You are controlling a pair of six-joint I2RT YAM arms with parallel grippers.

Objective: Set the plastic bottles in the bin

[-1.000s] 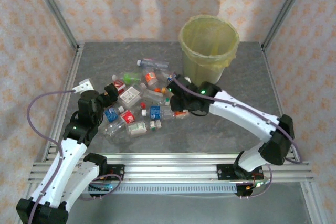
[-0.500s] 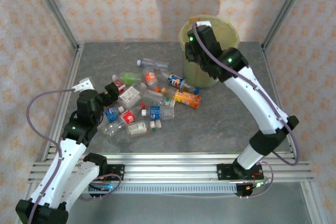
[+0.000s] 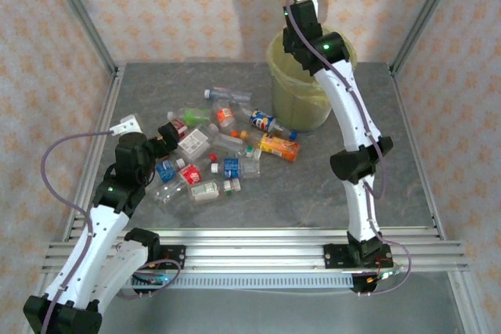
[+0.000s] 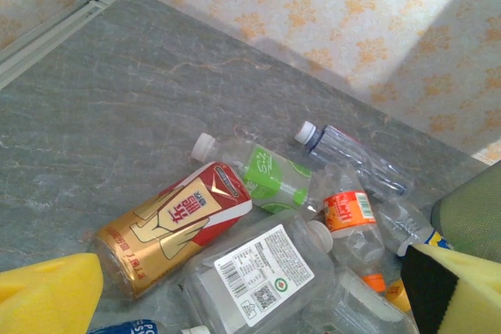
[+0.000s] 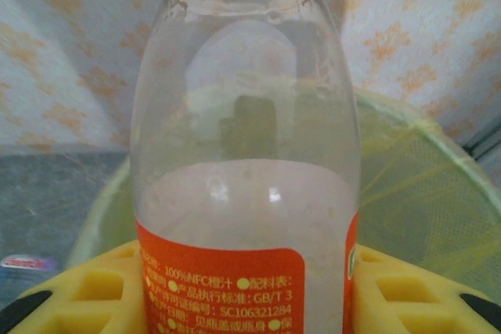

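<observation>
The right gripper (image 3: 300, 19) is clenched on a clear plastic bottle with an orange label (image 5: 246, 154). The bottle's labelled end sits between the yellow pads (image 5: 102, 287), above the round bin lined with a yellow-green bag (image 3: 307, 91). The left gripper (image 3: 162, 140) stands released and wide apart at the left edge of the heap of crushed plastic bottles (image 3: 219, 150) on the grey table (image 3: 352, 185).

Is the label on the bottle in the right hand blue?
No, the bottle gripped by the right hand carries an orange label.
</observation>
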